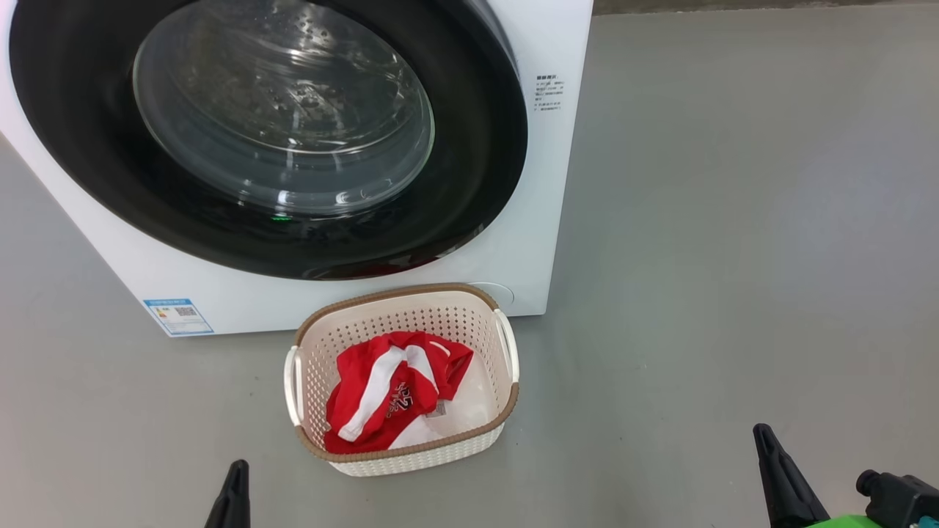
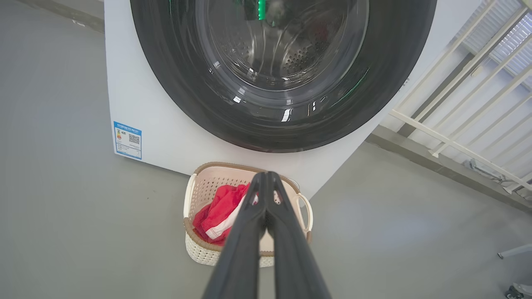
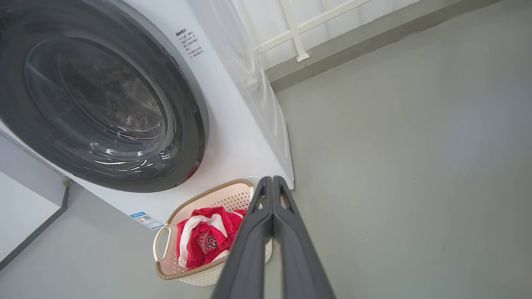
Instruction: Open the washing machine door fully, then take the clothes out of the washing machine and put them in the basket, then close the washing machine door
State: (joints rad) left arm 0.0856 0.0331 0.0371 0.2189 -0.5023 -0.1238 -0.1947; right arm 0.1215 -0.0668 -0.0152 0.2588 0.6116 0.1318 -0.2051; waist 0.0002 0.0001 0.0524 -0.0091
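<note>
The washing machine point(image 1: 524, 242) stands white and boxy on the floor. Its door point(image 1: 477, 147), black-rimmed with a bulging glass window, lies flat against the front. Directly before it sits the basket point(image 1: 411, 295), cream with a brown rim, holding the red and white clothes point(image 1: 389, 400). My left gripper point(image 1: 236, 477) sits at the lower left, short of the basket. In the left wrist view, my left gripper point(image 2: 266, 176) is shut and empty, pointing over the basket point(image 2: 203, 182) and clothes point(image 2: 220, 207). My right gripper point(image 1: 766, 440), at the lower right, shows shut and empty in the right wrist view point(image 3: 272, 180), beside the basket point(image 3: 199, 195).
Grey floor point(image 1: 733, 257) spreads wide to the right of the machine. A white railing point(image 2: 457, 104) runs behind the machine's right side. A white panel point(image 3: 25, 203) stands to the machine's left. A blue sticker point(image 1: 178, 315) marks the machine's lower left corner.
</note>
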